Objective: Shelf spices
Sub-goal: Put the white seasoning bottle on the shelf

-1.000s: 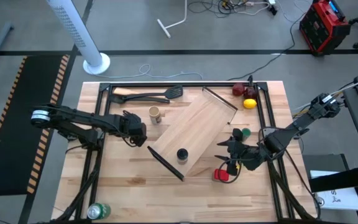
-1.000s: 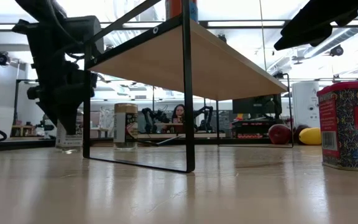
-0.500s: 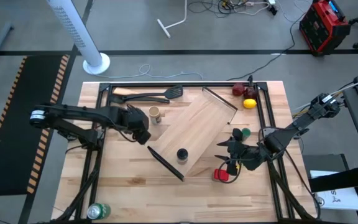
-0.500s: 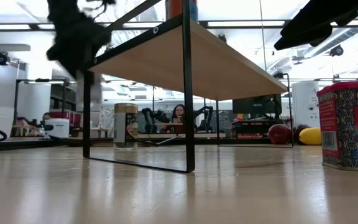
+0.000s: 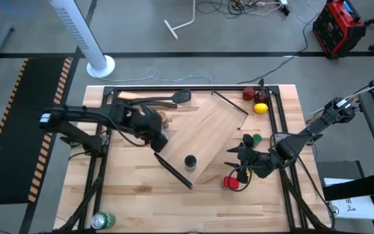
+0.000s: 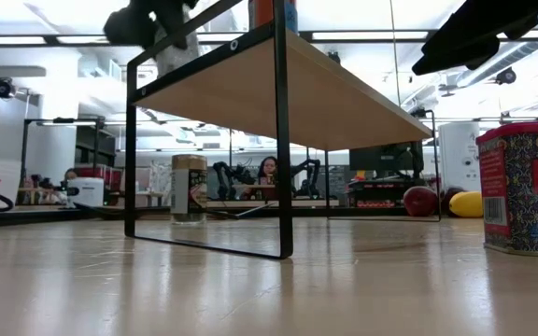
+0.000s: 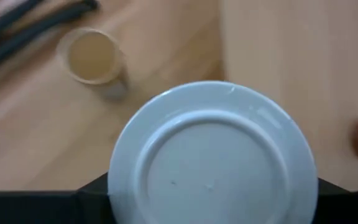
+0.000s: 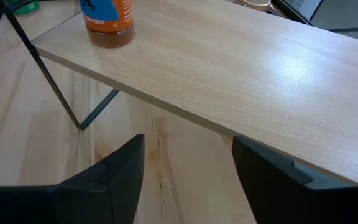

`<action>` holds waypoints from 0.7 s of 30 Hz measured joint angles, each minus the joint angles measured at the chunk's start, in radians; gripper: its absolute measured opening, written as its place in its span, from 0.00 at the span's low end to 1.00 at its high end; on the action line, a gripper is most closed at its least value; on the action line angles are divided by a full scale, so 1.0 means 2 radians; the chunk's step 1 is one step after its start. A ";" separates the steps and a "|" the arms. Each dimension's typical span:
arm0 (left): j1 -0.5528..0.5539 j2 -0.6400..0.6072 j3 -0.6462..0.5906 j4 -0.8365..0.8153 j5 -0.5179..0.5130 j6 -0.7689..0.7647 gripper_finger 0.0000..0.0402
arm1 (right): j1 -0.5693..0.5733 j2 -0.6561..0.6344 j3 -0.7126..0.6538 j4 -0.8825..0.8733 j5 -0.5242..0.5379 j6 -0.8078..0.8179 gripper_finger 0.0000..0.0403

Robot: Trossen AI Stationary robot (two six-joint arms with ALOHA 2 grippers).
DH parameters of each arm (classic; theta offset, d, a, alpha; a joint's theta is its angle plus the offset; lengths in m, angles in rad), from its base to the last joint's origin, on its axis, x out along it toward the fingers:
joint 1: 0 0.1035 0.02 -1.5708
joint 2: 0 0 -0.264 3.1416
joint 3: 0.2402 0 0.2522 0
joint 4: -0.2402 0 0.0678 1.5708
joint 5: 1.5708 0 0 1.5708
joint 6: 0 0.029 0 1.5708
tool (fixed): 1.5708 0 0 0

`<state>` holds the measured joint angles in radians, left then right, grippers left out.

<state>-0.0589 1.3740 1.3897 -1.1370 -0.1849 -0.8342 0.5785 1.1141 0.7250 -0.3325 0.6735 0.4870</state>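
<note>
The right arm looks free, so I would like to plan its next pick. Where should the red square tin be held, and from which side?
Grip the red square tin across two opposite flat walls, near mid-height, probably coming level from the side where the right gripper waits open. The tin stands upright, and its flat parallel walls should give a steady hold.

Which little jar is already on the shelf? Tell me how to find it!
Look for the pale wooden shelf slanting across the middle of the table. Near its black bar at one end stands a small jar. It has a black cap, and nothing else stands on the shelf.
</note>
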 joint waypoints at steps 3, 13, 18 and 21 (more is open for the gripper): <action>-0.021 0.035 0.037 -0.017 0.018 -0.001 0.46 | 0.000 0.000 0.000 0.000 0.000 0.000 0.53; -0.059 0.143 0.161 -0.090 0.019 0.012 0.46 | 0.000 0.000 0.000 0.000 0.000 0.000 0.55; -0.067 0.163 0.180 -0.091 0.012 0.016 0.46 | 0.001 0.000 0.000 0.000 -0.001 0.000 0.56; -0.067 0.165 0.178 -0.091 0.006 0.014 0.47 | 0.001 0.000 0.000 -0.001 -0.001 0.000 0.56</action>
<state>-0.1928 1.7033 1.7467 -1.3195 -0.1738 -0.8058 0.5808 1.1141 0.7250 -0.3337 0.6720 0.4877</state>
